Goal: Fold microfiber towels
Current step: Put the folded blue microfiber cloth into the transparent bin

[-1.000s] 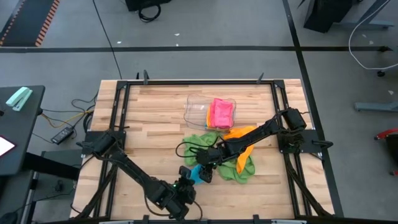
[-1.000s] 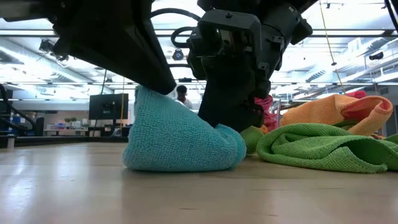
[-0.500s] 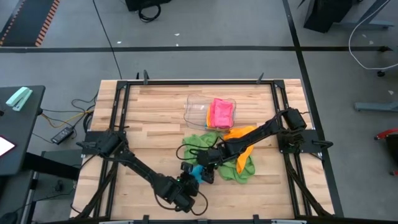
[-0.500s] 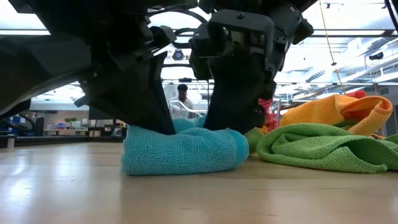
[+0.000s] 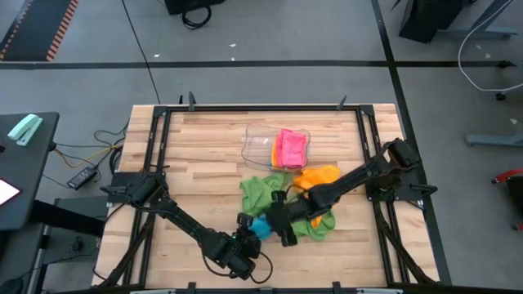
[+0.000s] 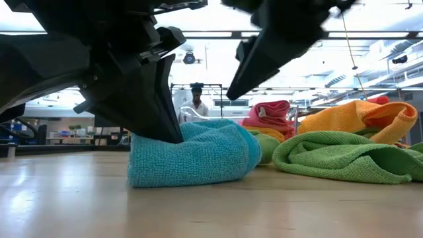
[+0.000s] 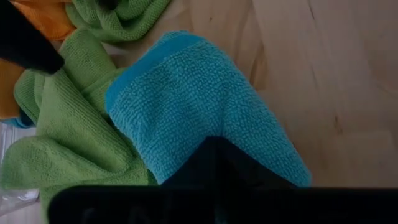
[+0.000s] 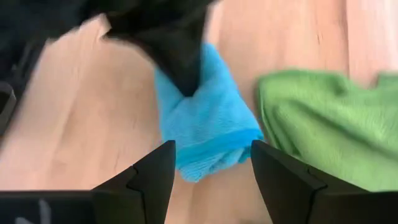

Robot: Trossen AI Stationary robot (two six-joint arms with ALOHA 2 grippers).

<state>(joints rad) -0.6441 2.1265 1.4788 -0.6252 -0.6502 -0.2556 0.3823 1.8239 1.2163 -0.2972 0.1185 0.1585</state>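
A blue towel [image 5: 260,227] lies folded into a thick pad [image 6: 198,155] on the wooden table, near its front edge. My left gripper [image 7: 214,149] is shut on it, coming from the near left [image 5: 248,238]. My right gripper [image 8: 211,177] hangs open above the pad's right end [image 6: 239,87] and touches nothing. To the right of the blue towel and behind it lie two crumpled green towels [image 5: 263,192] [image 5: 320,222] and an orange one [image 5: 319,175]. A folded pink towel [image 5: 291,148] rests in a clear plastic tray [image 5: 257,144]. My left gripper has its shut fingers [image 6: 165,129] on the top of the blue towel's near-left end [image 7: 186,134], slanting down from the table's near left. The fingers themselves hide whether cloth is pinched between them. The towel lies flat on the table under them.
The green and orange heap [image 6: 344,155] sits close on the blue towel's right. Bare wood [image 5: 196,163] stretches left of the towels and in front of them. A black frame [image 5: 261,106] rims the table. A person [image 6: 196,99] stands in the room far behind.
My left gripper has sunk toward the table with the blue towel's raised end, and the peaked cloth has settled into a flat folded pad. My right gripper has lifted off the pad's right end, rolled, and drawn slightly toward the table's right edge.
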